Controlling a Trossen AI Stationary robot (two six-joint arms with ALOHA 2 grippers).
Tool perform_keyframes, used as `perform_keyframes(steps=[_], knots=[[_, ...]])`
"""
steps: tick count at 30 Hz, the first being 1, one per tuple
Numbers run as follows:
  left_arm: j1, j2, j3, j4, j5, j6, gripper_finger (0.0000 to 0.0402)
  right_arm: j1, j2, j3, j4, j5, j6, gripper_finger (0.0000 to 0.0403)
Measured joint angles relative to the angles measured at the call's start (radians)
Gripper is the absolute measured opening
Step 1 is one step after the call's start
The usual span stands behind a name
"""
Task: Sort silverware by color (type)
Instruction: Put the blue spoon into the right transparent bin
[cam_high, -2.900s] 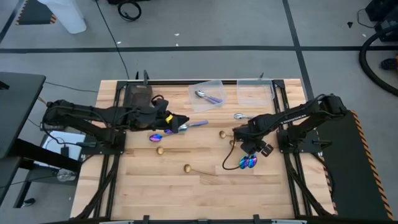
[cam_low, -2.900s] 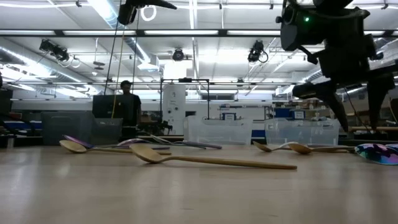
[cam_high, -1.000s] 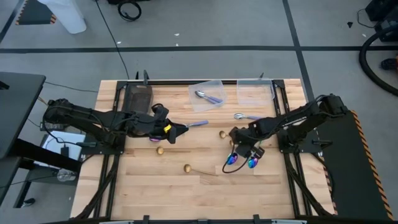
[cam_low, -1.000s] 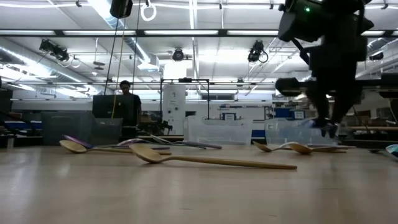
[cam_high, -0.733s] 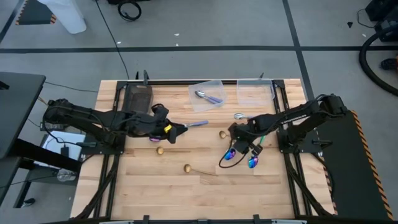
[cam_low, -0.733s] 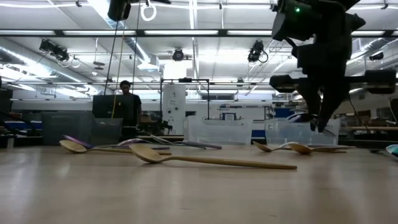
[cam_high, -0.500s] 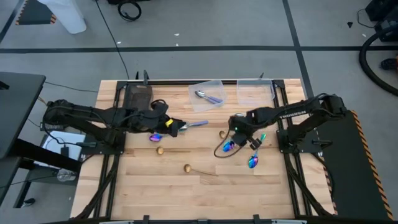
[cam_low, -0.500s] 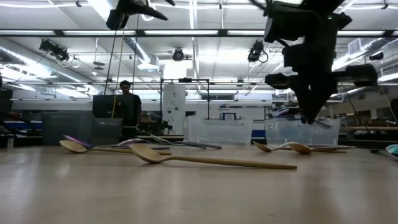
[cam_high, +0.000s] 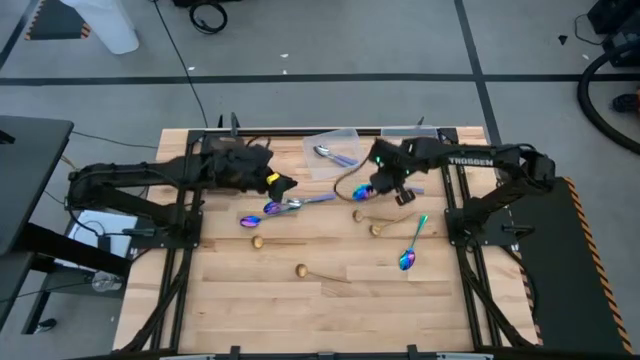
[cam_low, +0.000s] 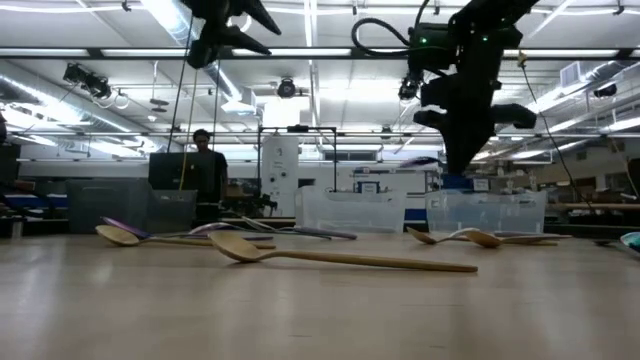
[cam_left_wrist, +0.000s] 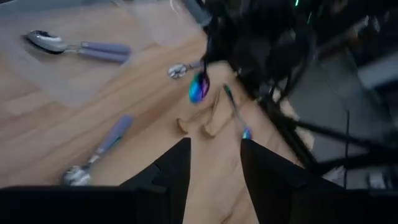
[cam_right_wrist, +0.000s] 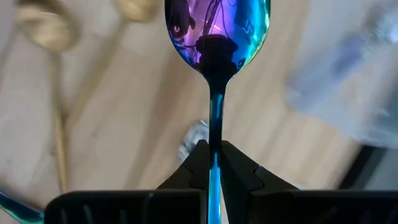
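**Rainbow spoon held above the desk by the right gripper**

The right gripper (cam_high: 385, 180) is seen raised over the far middle of the desk (cam_high: 330, 300), just beside a clear container (cam_high: 335, 150). Its fingers are clamped tight on the slim handle of an iridescent spoon (cam_right_wrist: 216, 28), whose blue-purple bowl is shown ahead of the fingers in the right wrist view. In the high view the held spoon's bowl is seen just left of the gripper, clear of the wood.

The left gripper (cam_high: 280, 185) is held above the left centre of the desk with its fingers spread and nothing between them. Just below it two more rainbow spoons (cam_high: 250, 221) and a silver spoon with a lilac handle (cam_high: 295, 204) are seen lying on the desk.

A fourth rainbow spoon (cam_high: 410, 250) is seen lying alone toward the right side. Gold spoons (cam_high: 300, 270) are scattered across the middle of the desk, two of them close together. Two more silver spoons are seen inside the clear container at the far edge. A second clear container (cam_high: 410, 148) is seen just to the right of the first.
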Motion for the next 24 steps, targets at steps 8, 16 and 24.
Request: perform_keyframes(steps=[8,16,24], knots=[[0.237,-0.005,0.0,0.0,0.18,0.256,0.0148,-0.197,-0.001,0.094,-0.048,-0.042,0.016,0.0025],[0.377,-0.017,0.0,-0.003,0.365,0.302,0.0148,-0.359,-0.002,0.109,-0.09,-0.039,-0.098,0.0025],[0.457,-0.017,0.0,-0.001,0.372,0.357,0.0148,-0.443,0.002,0.111,0.024,-0.015,-0.169,0.0025]])
